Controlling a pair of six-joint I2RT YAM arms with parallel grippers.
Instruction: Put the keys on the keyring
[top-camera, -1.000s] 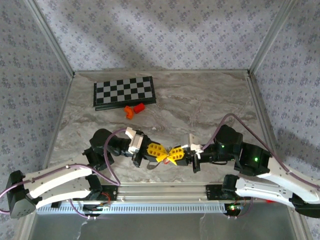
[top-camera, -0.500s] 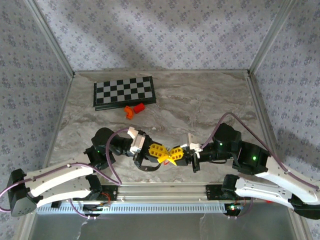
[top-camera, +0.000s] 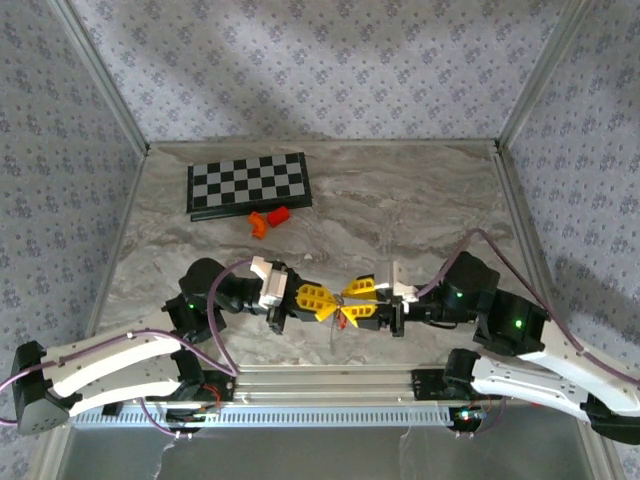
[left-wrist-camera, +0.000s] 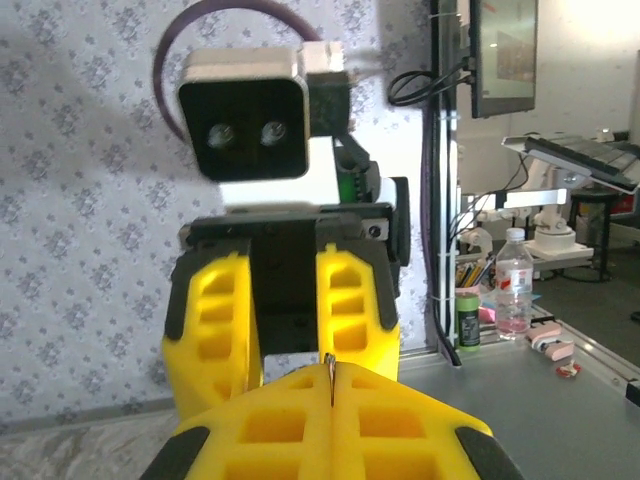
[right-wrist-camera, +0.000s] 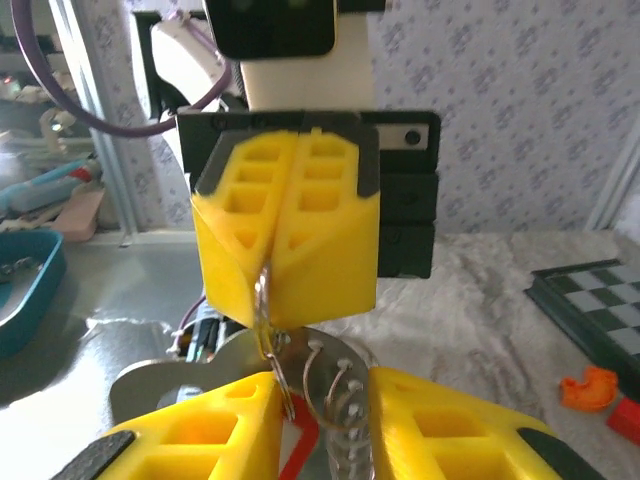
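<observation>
Left claw (top-camera: 320, 304): pressed together on the keyring (right-wrist-camera: 266, 318), pinching its wire ring above the desk's near edge.
Right claw (top-camera: 352, 299): fingers apart, facing it, tips beside the ring.
Desk (top-camera: 420, 215): grey marbled top.
Farther back: chessboard (top-camera: 248, 184), orange blocks (top-camera: 268, 218) just before it.
Room: floral-patterned walls (top-camera: 300, 70) on three sides.

Keyring (right-wrist-camera: 266, 330): ring's top hidden between pinched pads of left gripper (right-wrist-camera: 274, 288); red tag cut off at lower edge.
</observation>
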